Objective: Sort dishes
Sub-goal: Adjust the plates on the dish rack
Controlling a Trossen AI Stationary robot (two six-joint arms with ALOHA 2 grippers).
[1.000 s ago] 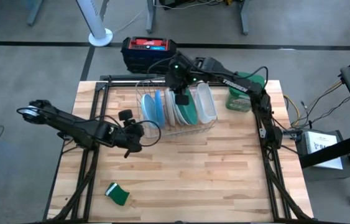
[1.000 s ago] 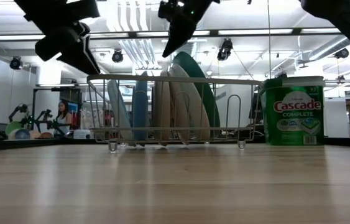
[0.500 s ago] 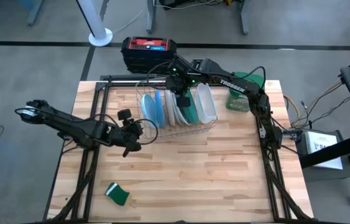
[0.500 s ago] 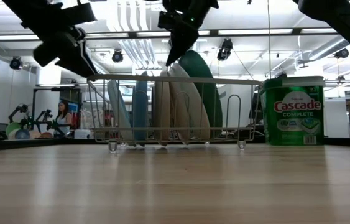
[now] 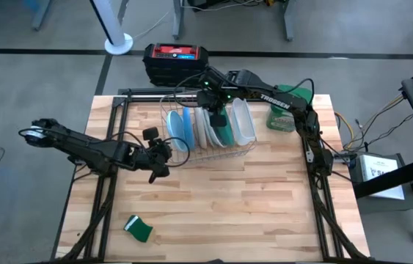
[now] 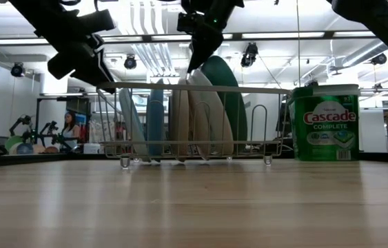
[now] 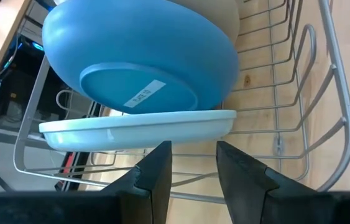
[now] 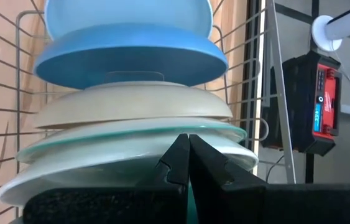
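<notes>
Several round plates stand on edge in a wire dish rack: pale blue, darker blue, cream, and white with teal back. My right gripper is shut and points down at the plates' upper rims. In the right wrist view its tips lie against the teal-rimmed plate. My left gripper is open and hovers outside the rack's left end. In its wrist view it faces the pale blue plate and the blue plate. My right gripper's shut fingertips come from above, pointing down, at the upper rim of the teal-rimmed white plate. I cannot tell whether they touch it. The plate stands upright in the rack.
A clear container sits at the rack's right end. A green Cascade tub stands right of the rack. A green sponge lies near the table's near left corner. A red and black box sits beyond the far edge.
My right gripper has come down onto the plates' upper rims, shifting slightly right. My left gripper has hardly moved. The teal-backed plate has tilted slightly right; the other plates have stayed in place.
</notes>
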